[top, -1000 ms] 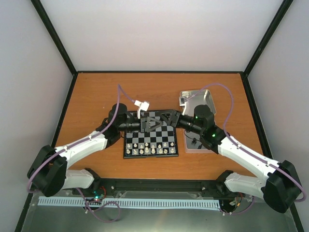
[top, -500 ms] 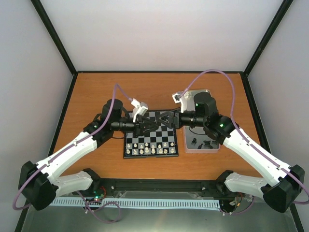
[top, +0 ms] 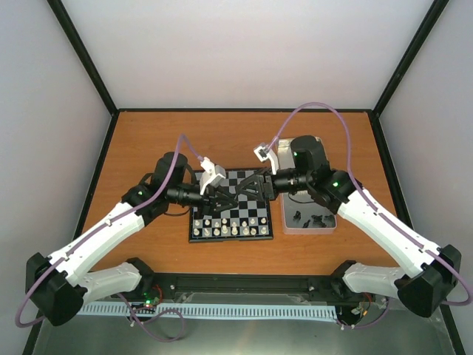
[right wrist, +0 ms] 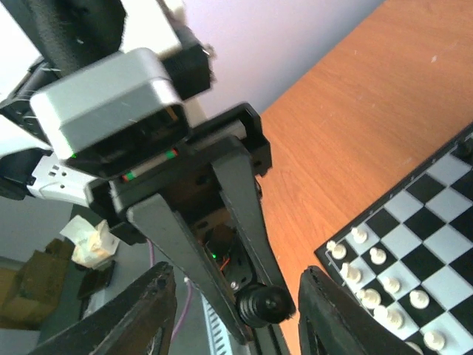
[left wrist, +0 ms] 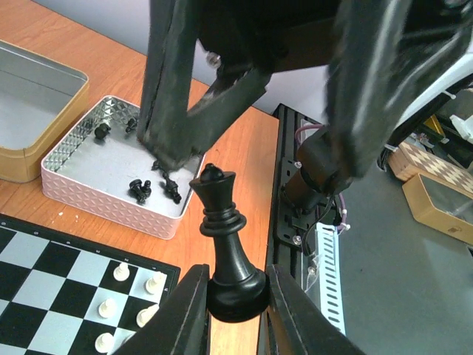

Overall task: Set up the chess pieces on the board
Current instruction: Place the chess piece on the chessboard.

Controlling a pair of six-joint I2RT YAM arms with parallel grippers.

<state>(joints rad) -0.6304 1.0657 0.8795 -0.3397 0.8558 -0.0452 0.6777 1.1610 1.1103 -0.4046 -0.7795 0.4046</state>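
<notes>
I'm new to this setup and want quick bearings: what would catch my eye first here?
A black chess piece is pinched by its base in the left claw, over the board, with the open right claw facing it. A pink tin right of the board holds more black pieces, and white pieces line the board's near rows.

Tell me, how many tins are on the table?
2. A pink tin holding black pieces sits beside the board; a gold-sided tin lies beyond it, partly under the right arm.
</notes>
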